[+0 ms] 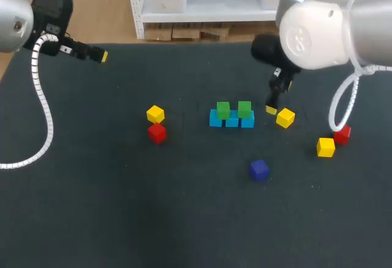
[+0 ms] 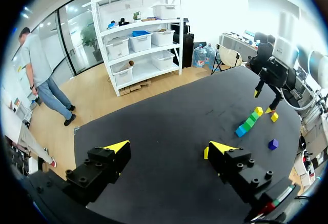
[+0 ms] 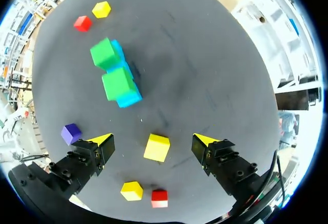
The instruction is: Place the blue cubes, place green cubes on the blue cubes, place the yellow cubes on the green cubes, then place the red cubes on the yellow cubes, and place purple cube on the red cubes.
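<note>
A row of blue cubes [image 1: 231, 121] lies mid-table with two green cubes [image 1: 223, 110] [image 1: 244, 108] on top; in the right wrist view the same green cubes [image 3: 119, 83] sit ahead of the fingers. My right gripper [image 1: 274, 103] hangs open just right of the row. A yellow cube [image 3: 157, 147] rests on the table between its spread fingers, untouched; it is the yellow cube [image 1: 285, 118] in the head view. My left gripper [image 2: 168, 147] is open and empty, far back left [image 1: 101, 55]. A purple cube [image 1: 259, 170] lies near the front.
A yellow cube [image 1: 155, 114] and a red cube [image 1: 157, 133] sit left of the stack. Another yellow cube [image 1: 326, 147] and a red cube [image 1: 342, 135] lie at the right, under my right arm's cable. The dark table [image 1: 122, 206] stretches wide at the front left.
</note>
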